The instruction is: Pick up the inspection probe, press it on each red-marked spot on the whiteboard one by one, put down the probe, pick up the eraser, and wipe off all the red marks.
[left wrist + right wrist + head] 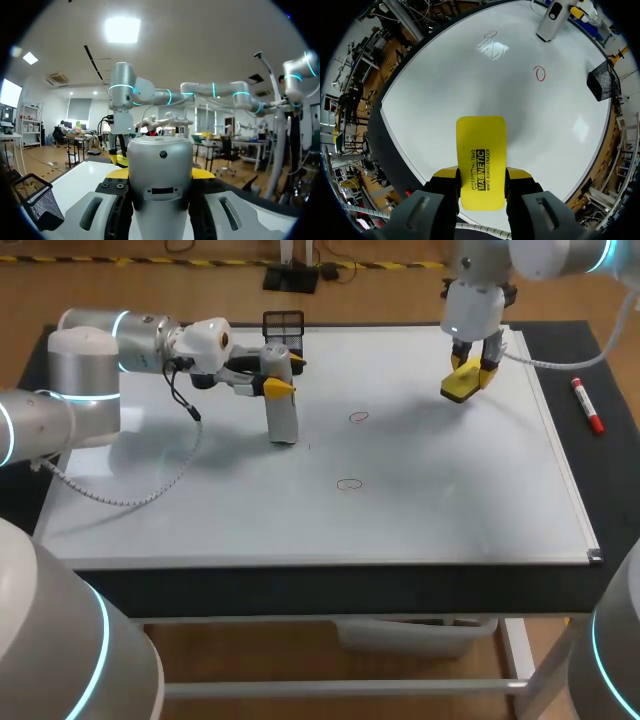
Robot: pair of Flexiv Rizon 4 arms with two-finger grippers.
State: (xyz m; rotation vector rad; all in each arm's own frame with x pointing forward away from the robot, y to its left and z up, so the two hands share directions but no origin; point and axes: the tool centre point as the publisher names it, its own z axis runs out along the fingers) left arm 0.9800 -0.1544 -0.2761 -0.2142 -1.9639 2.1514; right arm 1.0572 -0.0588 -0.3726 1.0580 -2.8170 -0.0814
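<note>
**Head view: probe clamped on the left, eraser clamped on the right**

On the left half of the white rectangular whiteboard [450, 500], the left gripper [285, 375] comes in sideways. Its yellow-tipped fingers are closed onto the upper part of the grey, smooth-shelled cylindrical inspection probe [283, 420]. The probe stands upright with its foot on or just above the board. The left wrist view shows a yellow tip on each side of the probe [160, 175].

Just inside the board's far edge sits a black wire-mesh basket [283, 324]. Near the board's middle are two thin red ring marks [359, 417]. That one is near the probe, and the second red ring [349, 484] is nearer the board's front edge.

Over the board's far right corner, the right gripper [470, 375] is clamped on the flat yellow plastic block eraser [462, 386]. The right wrist view shows its fingers pinching the narrow sides at one end. Beyond the board's right edge lies a red marker pen [587, 405].

The probe looks rigid, tall and slick, so a high grip round its body should suit pressing straight down. The eraser seems light and stiff, and holding it by the sides leaves the wiping face free.
</note>
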